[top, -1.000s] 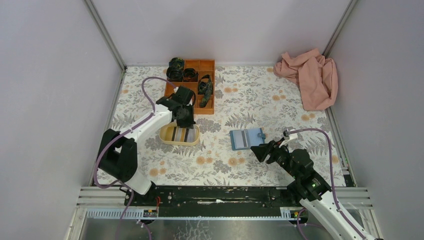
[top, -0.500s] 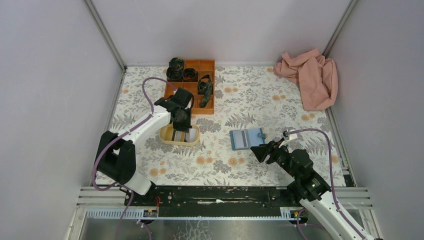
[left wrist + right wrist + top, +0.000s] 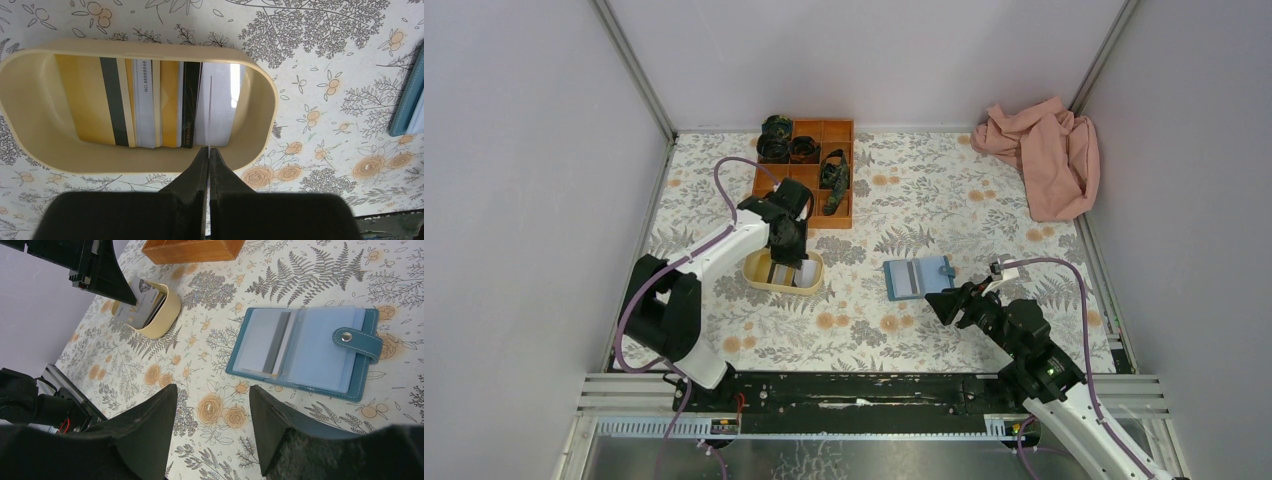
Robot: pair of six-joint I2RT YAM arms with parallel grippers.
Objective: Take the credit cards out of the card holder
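The light-blue card holder (image 3: pixel 919 277) lies open on the floral table, also seen in the right wrist view (image 3: pixel 320 347). One credit card (image 3: pixel 272 342) with a dark stripe sits in its left pocket. My left gripper (image 3: pixel 208 149) is shut on a white credit card (image 3: pixel 210 100), held edge-on and reaching down into the yellow oval tray (image 3: pixel 260 100). Several more credit cards (image 3: pixel 140 105) lie in that tray. In the top view the left gripper (image 3: pixel 796 262) hangs over the tray (image 3: pixel 759 275). My right gripper (image 3: pixel 212 390) stands open just near of the holder, nothing between its fingers.
An orange wooden compartment box (image 3: pixel 809 170) with dark items stands behind the tray. A pink cloth (image 3: pixel 1044 155) lies bunched in the far right corner. Grey walls enclose the table on three sides.
The left gripper has come down a little toward the tray with the white card in it. The right arm and the card holder have not moved.
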